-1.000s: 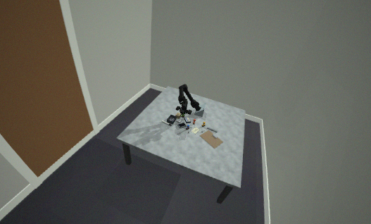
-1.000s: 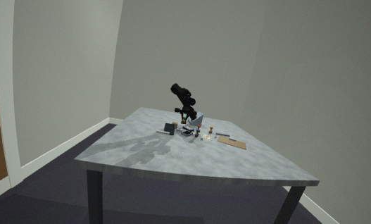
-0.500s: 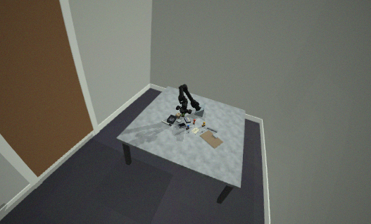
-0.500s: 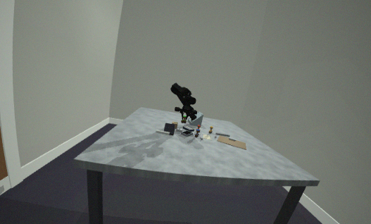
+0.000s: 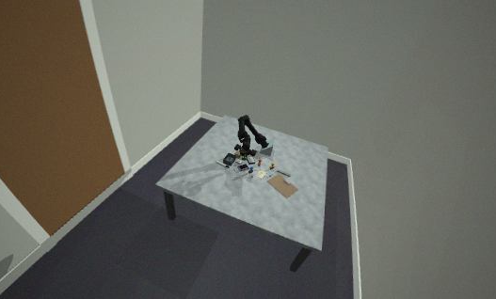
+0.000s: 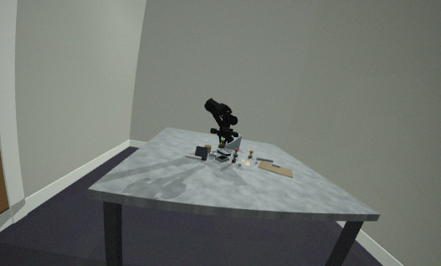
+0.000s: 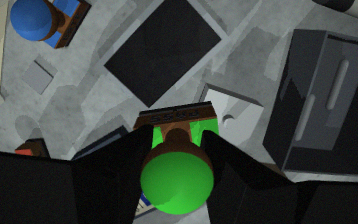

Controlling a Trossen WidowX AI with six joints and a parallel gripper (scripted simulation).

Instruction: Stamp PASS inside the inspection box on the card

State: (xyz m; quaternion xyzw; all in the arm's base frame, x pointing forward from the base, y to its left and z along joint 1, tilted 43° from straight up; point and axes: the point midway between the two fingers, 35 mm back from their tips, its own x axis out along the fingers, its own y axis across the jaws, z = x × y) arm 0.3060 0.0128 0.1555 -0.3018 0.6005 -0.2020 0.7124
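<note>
Green PASS stamp point(image 5: 244, 157) point(image 6: 223, 140) point(image 7: 177, 182): grasped by my end effector point(image 5: 245, 156) point(image 6: 223, 140) point(image 7: 177, 136), near the black pad point(image 5: 243, 167) point(image 6: 223, 158) point(image 7: 163, 50).
Blue stamp point(image 5: 251, 168) point(image 6: 235, 155) point(image 7: 33, 19): I note it near that pad.
Dark tray point(image 5: 230, 159) point(image 6: 201, 152) point(image 7: 298, 85): opposite side.

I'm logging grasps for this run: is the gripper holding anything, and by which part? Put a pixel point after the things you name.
Yes: the gripper point(image 7: 177, 136) holds the green-knobbed PASS stamp point(image 7: 176, 182), its fingers on either side of the brown neck beneath the knob.

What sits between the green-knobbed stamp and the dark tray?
In the wrist view, a pale square block with a small curved mark lies between the green-knobbed stamp and the dark tray.
</note>
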